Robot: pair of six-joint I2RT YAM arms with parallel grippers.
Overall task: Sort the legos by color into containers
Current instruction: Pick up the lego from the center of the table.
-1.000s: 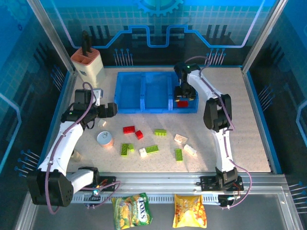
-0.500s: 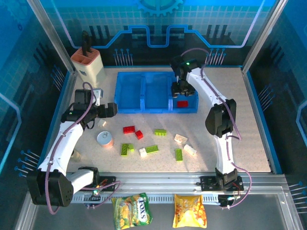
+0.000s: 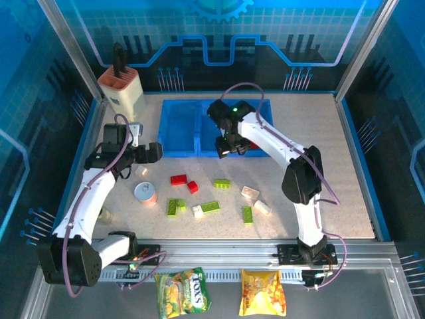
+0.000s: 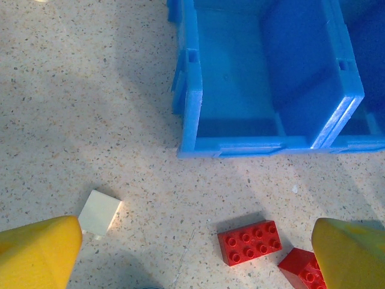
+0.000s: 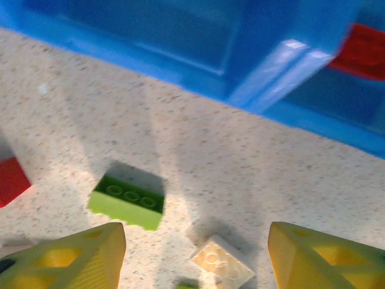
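Right gripper (image 3: 226, 145) hangs over the near wall of the blue tray (image 3: 178, 126), about where the middle compartment meets the right one. In the right wrist view its yellow fingers (image 5: 72, 259) stand wide apart with nothing held, and speckled table shows in the gap. A lone red brick (image 5: 364, 51) lies in the right compartment, seen past the divider. On the table under this gripper sits a green brick (image 5: 127, 201), on its side, and a cream brick (image 5: 221, 262) nearer the fingers, the two apart; whether the cream one touches anything below it, cannot tell. Left gripper (image 3: 154, 152) hovers above the table just off the tray's near left corner. Its fingers (image 4: 39, 253) are likewise spread wide and grip nothing. Between them on the table lies a long red brick (image 4: 249, 242), and just beside it a second red brick (image 4: 304, 271), partly hidden by the finger on that side. A white square piece (image 4: 99, 212) rests near the other finger. Overhead view: the loose bricks (image 3: 210, 207), green, red and cream, are scattered on the table in front of the tray, none touching it. A round can (image 3: 145, 193) stands left of the red pair. A beige knife block (image 3: 123, 90) sits at the far left corner, and two snack bags (image 3: 183, 292) lie outside the near rail
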